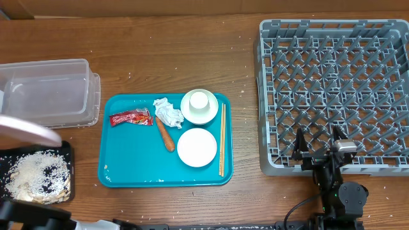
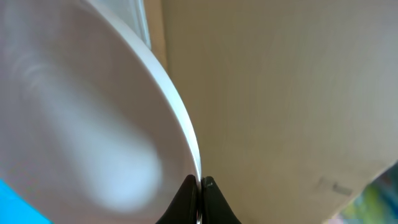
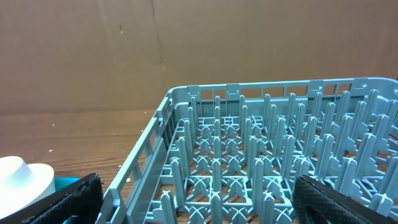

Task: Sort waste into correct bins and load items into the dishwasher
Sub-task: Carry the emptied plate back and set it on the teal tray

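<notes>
A white plate point(image 2: 81, 124) is held by the left gripper point(image 2: 200, 186), whose two fingers are pressed together on the rim of the plate. In the left wrist view the rim is seen to run up and to the left from the fingertips, so that nearly all of the plate lies to one side of the gripper. From overhead the plate is found at the left edge of the worktop point(image 1: 192, 57). It is raised above the far side of the black bin point(image 1: 66, 156), in which rice point(image 1: 38, 172) is seen, and it lies just in front of the clear container point(image 1: 48, 92). The plate is round, smooth and plain white. Its face looks blurred in both views, and it cannot be told if anything is left on it. The right gripper point(image 1: 317, 142) is spread wide and holds nothing. It is placed at the near side of the dish rack point(image 1: 262, 96), toward the near left corner. On the teal tray point(image 1: 128, 166) in the middle of the worktop a red wrapper point(image 1: 130, 117), a crumpled tissue point(image 1: 168, 112), a carrot point(image 1: 165, 134), a cup point(image 1: 200, 99) set in a bowl point(image 1: 190, 114), a round dish point(image 1: 196, 147) and chopsticks point(image 1: 222, 140) are laid.
</notes>
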Controlling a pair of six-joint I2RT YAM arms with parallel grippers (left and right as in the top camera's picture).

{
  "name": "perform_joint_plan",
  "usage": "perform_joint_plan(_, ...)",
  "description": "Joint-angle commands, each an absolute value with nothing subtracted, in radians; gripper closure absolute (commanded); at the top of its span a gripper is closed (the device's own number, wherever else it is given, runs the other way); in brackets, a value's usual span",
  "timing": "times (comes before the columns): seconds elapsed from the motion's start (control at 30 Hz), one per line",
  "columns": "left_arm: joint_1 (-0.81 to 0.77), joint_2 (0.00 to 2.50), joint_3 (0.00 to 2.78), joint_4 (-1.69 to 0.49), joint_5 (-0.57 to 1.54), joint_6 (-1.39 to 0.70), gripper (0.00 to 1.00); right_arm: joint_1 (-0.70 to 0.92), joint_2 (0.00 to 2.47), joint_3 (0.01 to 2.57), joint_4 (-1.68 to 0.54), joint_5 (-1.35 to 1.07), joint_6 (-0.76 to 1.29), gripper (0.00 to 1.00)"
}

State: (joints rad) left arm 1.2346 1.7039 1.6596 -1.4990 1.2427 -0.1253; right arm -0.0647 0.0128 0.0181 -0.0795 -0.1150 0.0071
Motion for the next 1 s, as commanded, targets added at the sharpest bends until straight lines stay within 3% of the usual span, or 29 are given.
perform_joint_plan(0.0,1.136,1.635,1.679,-1.510,1.255,-0.082,0.96,-0.061,0.003,0.008,-0.075,-0.106,0.012,0.00)
perform_joint_plan(0.5,0.413,1.588,1.669,-1.575,0.418,-0.204,0.96,-0.061,0.003,0.008,-0.075,-0.105,0.012,0.00)
perform_joint_plan(0.83,0.039,1.590,1.653,-1.566,0.044,-0.414,0.96,-0.061,0.003,0.008,-0.075,-0.106,0.012,0.00)
perform_joint_plan(0.97,-0.039,1.590,1.599,-1.541,0.027,-0.450,0.96,-0.061,0.003,0.008,-0.075,-0.106,0.012,0.00)
